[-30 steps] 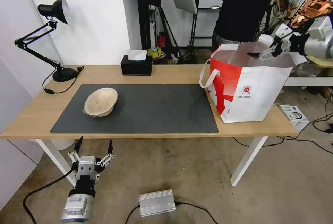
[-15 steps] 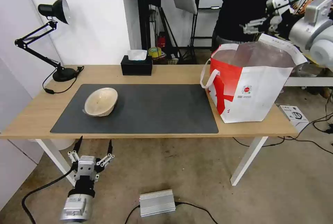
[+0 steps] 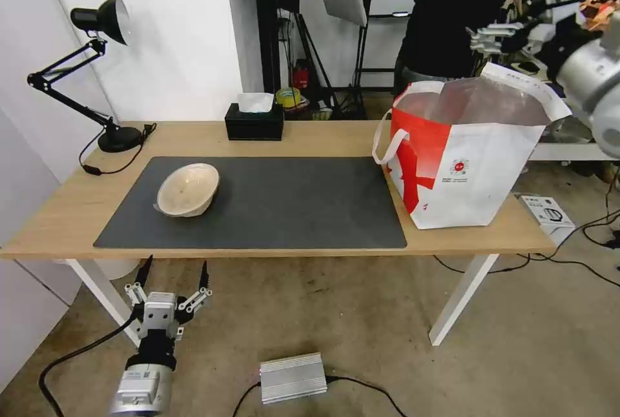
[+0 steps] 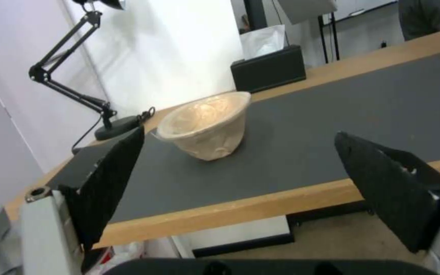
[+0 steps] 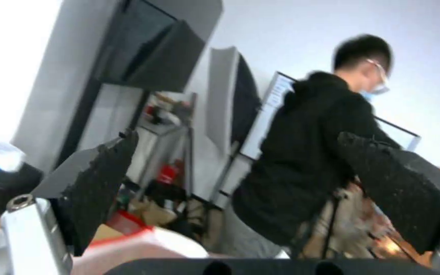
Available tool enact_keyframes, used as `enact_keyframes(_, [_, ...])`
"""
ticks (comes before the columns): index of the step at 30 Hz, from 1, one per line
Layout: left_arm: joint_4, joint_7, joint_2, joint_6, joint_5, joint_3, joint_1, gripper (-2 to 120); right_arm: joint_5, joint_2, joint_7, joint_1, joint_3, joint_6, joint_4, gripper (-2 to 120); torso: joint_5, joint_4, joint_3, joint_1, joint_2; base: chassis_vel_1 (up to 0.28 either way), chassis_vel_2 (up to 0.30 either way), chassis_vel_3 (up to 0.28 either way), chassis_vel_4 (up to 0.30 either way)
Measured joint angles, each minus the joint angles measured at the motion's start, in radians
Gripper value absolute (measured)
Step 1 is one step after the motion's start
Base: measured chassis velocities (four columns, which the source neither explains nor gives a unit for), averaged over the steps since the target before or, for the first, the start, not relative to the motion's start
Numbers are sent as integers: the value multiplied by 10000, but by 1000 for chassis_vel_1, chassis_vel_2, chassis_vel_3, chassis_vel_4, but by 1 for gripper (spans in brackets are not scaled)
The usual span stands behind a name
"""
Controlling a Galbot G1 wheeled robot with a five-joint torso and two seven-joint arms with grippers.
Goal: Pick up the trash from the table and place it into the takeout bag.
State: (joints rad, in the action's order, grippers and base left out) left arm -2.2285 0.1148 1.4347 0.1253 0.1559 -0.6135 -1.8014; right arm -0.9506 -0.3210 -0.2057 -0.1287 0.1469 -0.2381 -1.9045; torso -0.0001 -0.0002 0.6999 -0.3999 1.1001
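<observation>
**Right arm lifted clear of the bag**

Head view: your right gripper [image 3: 485,38] has risen above the takeout bag [image 3: 462,165], fingers spread, empty. 1 beige bowl [image 3: 188,189] sits on the table [image 3: 323,136] mat.

Left wrist view: your left gripper [image 4: 240,168], released, waits in front of the table edge.

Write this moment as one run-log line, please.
right pincer: open, above takeout bag | left pincer: open, in front of table edge | beige bowl: on mat

Right tool [image 3: 494,39] raised, empty (fingers spread), left tool [image 3: 173,275] low
</observation>
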Motion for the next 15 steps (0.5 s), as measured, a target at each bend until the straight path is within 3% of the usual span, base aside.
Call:
enact_keyframes(7, [109, 6, 216, 200, 103, -10, -63, 100, 425, 462, -1469, -1709, -693, 86, -686, 100, 1, -2, 0, 0, 0, 0, 0, 0, 0])
enact_keyframes(9, [105, 21, 314, 275, 142, -59, -131, 100, 669, 203, -1958, -3117, -1722, 195, -1060, 100, 0, 2, 1, 0, 0, 0, 0, 0, 0])
enact_keyframes(15, [-63, 23, 428, 292, 209, -192, -275, 100, 952, -450, -2469, -4298, -2358, 199, -1521, 100, 0, 1, 1, 0, 0, 0, 0, 0, 0])
